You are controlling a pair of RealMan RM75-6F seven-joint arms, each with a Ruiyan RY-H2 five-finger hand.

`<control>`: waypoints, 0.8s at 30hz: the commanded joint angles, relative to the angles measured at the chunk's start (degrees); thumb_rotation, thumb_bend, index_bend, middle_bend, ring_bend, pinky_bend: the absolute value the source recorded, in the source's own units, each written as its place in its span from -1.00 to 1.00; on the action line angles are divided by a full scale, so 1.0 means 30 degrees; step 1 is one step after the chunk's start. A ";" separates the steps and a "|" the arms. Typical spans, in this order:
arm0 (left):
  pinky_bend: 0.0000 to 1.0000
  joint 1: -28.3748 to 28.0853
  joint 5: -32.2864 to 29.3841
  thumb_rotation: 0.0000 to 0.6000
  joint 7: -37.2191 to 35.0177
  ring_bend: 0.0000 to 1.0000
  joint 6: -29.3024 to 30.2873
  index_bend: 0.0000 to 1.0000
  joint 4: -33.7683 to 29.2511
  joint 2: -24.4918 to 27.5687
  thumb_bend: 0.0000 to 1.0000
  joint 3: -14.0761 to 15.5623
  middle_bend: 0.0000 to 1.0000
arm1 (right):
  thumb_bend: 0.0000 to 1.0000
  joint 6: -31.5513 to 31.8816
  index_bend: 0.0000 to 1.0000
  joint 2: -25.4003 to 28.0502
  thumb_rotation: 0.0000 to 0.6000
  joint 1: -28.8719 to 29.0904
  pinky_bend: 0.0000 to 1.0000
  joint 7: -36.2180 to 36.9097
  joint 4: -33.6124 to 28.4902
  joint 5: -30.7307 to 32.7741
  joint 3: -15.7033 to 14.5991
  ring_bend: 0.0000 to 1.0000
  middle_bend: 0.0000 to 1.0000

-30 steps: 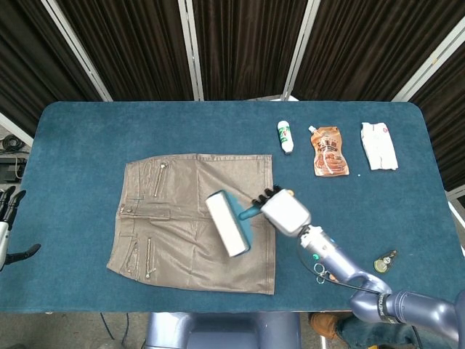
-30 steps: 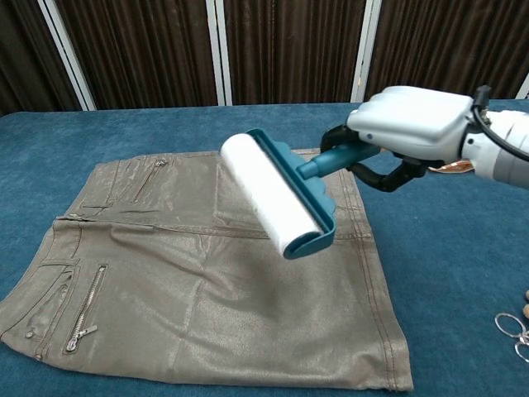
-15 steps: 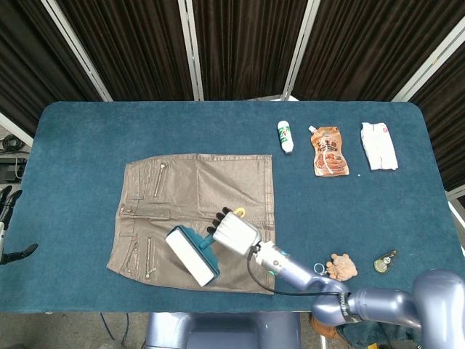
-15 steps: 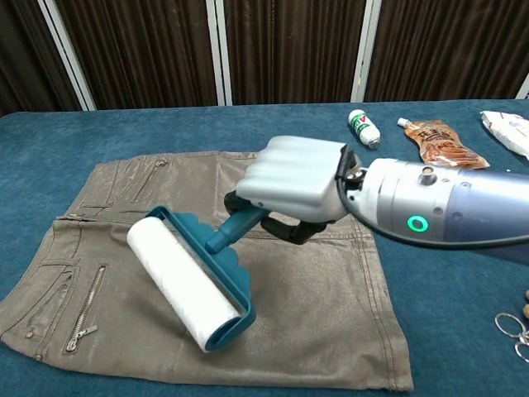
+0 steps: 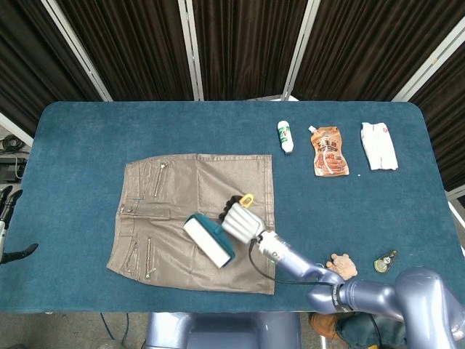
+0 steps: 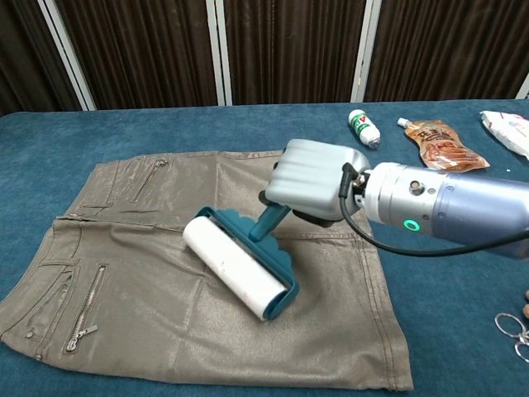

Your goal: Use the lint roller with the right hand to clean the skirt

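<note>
- Below and left of the right hand (image 6: 318, 178)'s fingers: lint roller (image 6: 240, 266), white drum lying on the skirt (image 6: 157, 273), about mid-cloth.
- Wrapped around the roller's teal handle, those fingers, clenched on it.
- Spread flat on the blue table (image 5: 80, 138), brown and zippered, under hand and roller alike.
- Far from the roller, at the table's left edge: left hand (image 5: 6, 222), fingers apart, grasping nothing.
- Well beyond the fingers, toward the far edge: small bottle (image 5: 285, 136), brown pouch (image 5: 330, 151), white packet (image 5: 378, 145).

Blue desk (image 5: 87, 138) with a small white bottle (image 5: 285, 137), a brown pouch (image 5: 330, 152) and a white packet (image 5: 379, 145) along its far edge. A key ring (image 5: 385, 260) lies near the front right.
</note>
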 commanded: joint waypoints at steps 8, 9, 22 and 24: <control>-1.00 -0.0029 0.0073 1.00 0.0156 -1.00 0.0026 -1.00 -0.0106 -0.0038 -1.00 0.0030 -1.00 | 0.77 0.0477 -0.18 0.1607 1.00 -0.0486 -0.18 -0.0206 0.2712 -0.0198 -0.0714 -0.27 -0.03; -1.00 -0.0034 0.0083 1.00 0.0178 -1.00 0.0033 -1.00 -0.0123 -0.0038 -1.00 0.0029 -1.00 | 0.78 0.0447 -0.18 0.1662 1.00 -0.0505 -0.18 -0.0219 0.2850 -0.0201 -0.0764 -0.27 -0.03; -1.00 -0.0109 0.0056 1.00 0.0316 -1.00 -0.0041 -1.00 -0.0145 -0.0113 -1.00 0.0039 -1.00 | 0.78 0.0612 -0.18 0.1877 1.00 -0.0455 -0.18 0.0246 0.1113 -0.1251 -0.1337 -0.26 -0.03; -1.00 -0.0112 0.0067 1.00 0.0339 -1.00 -0.0056 -1.00 -0.0160 -0.0118 -1.00 0.0059 -1.00 | 0.77 0.0596 -0.18 0.1788 1.00 -0.0362 -0.18 0.0046 0.0451 -0.1315 -0.1284 -0.26 -0.03</control>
